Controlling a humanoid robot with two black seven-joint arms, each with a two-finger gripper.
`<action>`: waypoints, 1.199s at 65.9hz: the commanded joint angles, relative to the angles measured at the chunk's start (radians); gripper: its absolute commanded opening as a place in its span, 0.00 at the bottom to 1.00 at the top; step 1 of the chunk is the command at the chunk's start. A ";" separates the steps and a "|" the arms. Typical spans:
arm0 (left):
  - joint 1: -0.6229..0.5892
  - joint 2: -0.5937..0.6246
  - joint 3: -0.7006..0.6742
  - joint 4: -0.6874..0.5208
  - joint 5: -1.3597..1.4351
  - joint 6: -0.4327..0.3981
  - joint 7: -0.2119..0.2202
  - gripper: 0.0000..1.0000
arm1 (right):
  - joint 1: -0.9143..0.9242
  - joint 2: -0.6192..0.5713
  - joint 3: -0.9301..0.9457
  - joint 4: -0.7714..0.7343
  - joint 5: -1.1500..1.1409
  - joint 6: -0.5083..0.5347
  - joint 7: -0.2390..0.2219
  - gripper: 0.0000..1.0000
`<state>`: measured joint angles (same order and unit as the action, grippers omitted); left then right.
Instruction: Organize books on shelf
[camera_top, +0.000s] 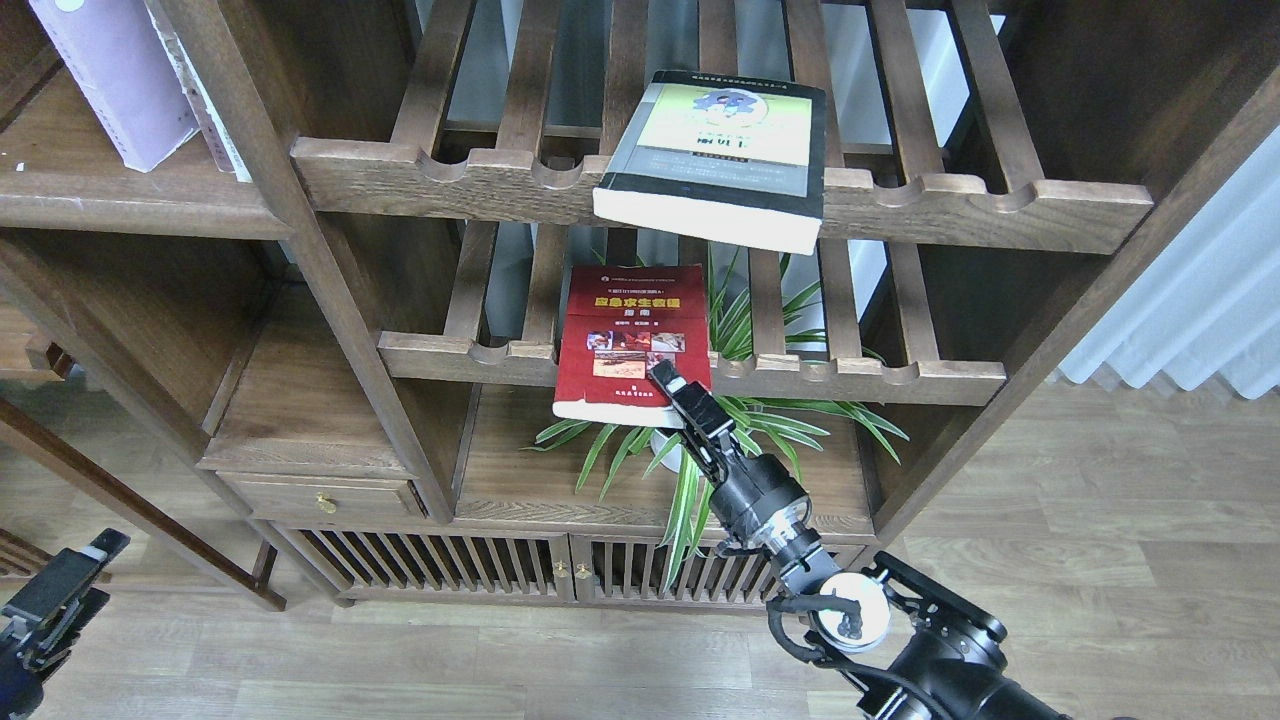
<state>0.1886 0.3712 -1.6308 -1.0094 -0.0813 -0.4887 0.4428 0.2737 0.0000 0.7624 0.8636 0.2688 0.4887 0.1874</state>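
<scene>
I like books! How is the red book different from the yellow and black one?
The red book lies on the lower slatted rack; the yellow and black book lies on the upper rack. The red one looks thinner. The right tool is at the red one's corner; nothing touches the other. Both stick out over the front.

A dark brown wooden cabinet fills most of the view; two slatted racks with notched front rails are set across its middle bay; a small drawer with a brass knob is seen at lower left, and slatted doors run along the base; a green spiky-leaved plant stands in the lower bay; the floor is laid in pale wood-look planks; a white pleated curtain hangs at right.
</scene>
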 joint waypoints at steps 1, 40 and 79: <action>0.000 -0.002 0.000 0.000 0.000 0.000 -0.003 1.00 | -0.019 0.000 -0.006 0.000 0.001 0.000 -0.022 0.04; -0.057 0.012 0.453 -0.008 -0.340 0.000 -0.019 1.00 | -0.243 0.000 -0.023 0.043 -0.034 0.000 -0.184 0.04; -0.150 -0.008 0.784 -0.021 -0.495 0.000 -0.088 1.00 | -0.343 0.000 -0.107 0.084 -0.060 0.000 -0.227 0.04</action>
<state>0.0566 0.3648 -0.9208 -1.0316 -0.5476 -0.4887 0.3572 -0.0616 0.0000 0.6747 0.9477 0.2093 0.4885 -0.0380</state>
